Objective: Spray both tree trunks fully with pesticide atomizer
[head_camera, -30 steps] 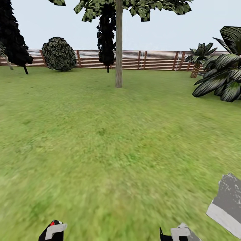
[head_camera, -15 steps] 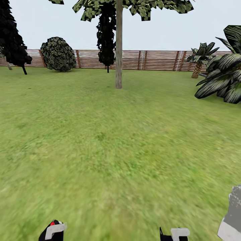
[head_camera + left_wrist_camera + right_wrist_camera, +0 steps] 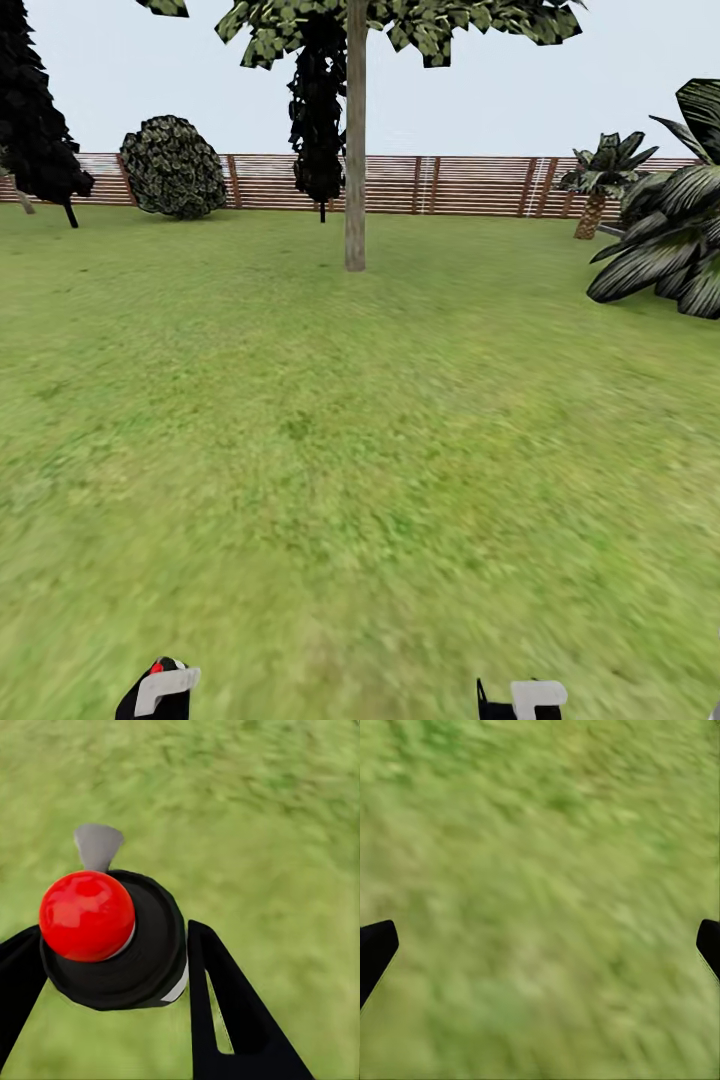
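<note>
The left gripper [image 3: 112, 967] has its two black fingers [image 3: 225, 1005] closed against the sides of the slim dark green-black pesticide atomizer [image 3: 142, 952], whose round red top [image 3: 86, 915] and grey nozzle tab [image 3: 97, 846] face the wrist camera. In the head view the same gripper [image 3: 160, 690] sits at the bottom edge with a speck of the red top showing. The right gripper [image 3: 540, 945] holds nothing, its black fingertips [image 3: 375, 949] spread wide over blurred grass. Beneath and ahead of both grippers stretches the green grass lawn [image 3: 360, 450]. Well ahead of them, roughly midway between, stands the straight pale grey-brown tree trunk [image 3: 355, 150] under a dark green blocky leaf crown [image 3: 440, 25]. Behind it runs the brown horizontal-slat wooden fence [image 3: 470, 185], with a rounded dark shrub [image 3: 172, 165] far off on the left gripper's side and a scaly-trunked palm [image 3: 595, 180] far off on the right gripper's side.
</note>
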Tool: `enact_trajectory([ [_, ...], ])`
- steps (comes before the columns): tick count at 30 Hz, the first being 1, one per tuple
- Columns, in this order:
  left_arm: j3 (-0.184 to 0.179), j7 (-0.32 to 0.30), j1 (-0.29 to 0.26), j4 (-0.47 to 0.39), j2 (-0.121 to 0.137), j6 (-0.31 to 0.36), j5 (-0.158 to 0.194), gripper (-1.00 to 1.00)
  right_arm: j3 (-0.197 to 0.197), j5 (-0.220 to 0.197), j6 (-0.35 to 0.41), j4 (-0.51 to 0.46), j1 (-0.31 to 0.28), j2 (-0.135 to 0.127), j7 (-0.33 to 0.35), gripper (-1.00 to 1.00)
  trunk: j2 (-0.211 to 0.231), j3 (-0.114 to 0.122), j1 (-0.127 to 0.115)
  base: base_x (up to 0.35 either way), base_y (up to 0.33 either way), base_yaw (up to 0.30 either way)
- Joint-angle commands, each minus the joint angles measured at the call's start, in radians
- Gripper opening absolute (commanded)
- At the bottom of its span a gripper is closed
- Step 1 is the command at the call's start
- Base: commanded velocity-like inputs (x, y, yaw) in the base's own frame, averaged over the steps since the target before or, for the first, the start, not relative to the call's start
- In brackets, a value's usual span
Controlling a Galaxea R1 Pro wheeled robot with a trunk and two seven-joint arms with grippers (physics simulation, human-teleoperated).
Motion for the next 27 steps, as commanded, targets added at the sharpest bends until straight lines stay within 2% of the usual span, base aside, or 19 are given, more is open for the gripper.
enact_trajectory([
  [1, 0.003, 0.001, -0.001, 0.001, 0.000, -0.003, -0.003, -1.00, 0.001, 0.010, -0.001, 0.000, -0.001, 0.000, -0.008, 1.00, 0.000, -0.001, 0.000, 0.339, 0.000, 0.000],
  [8, 0.002, 0.001, -0.001, 0.000, 0.001, -0.003, -0.003, -1.00, 0.001, 0.010, -0.005, 0.000, -0.001, -0.002, -0.007, 1.00, 0.000, -0.001, 0.000, 0.338, 0.000, 0.000],
  [14, 0.002, 0.001, -0.001, 0.000, 0.001, -0.003, -0.003, -1.00, 0.001, 0.012, -0.043, 0.001, -0.001, -0.003, -0.006, 1.00, 0.000, -0.001, 0.000, 0.339, 0.000, 0.000],
  [27, 0.003, 0.001, 0.000, 0.001, 0.003, -0.003, -0.003, -1.00, 0.000, 0.012, -0.045, 0.001, -0.001, -0.002, -0.005, 1.00, 0.000, -0.001, 0.000, 0.339, 0.000, 0.000],
])
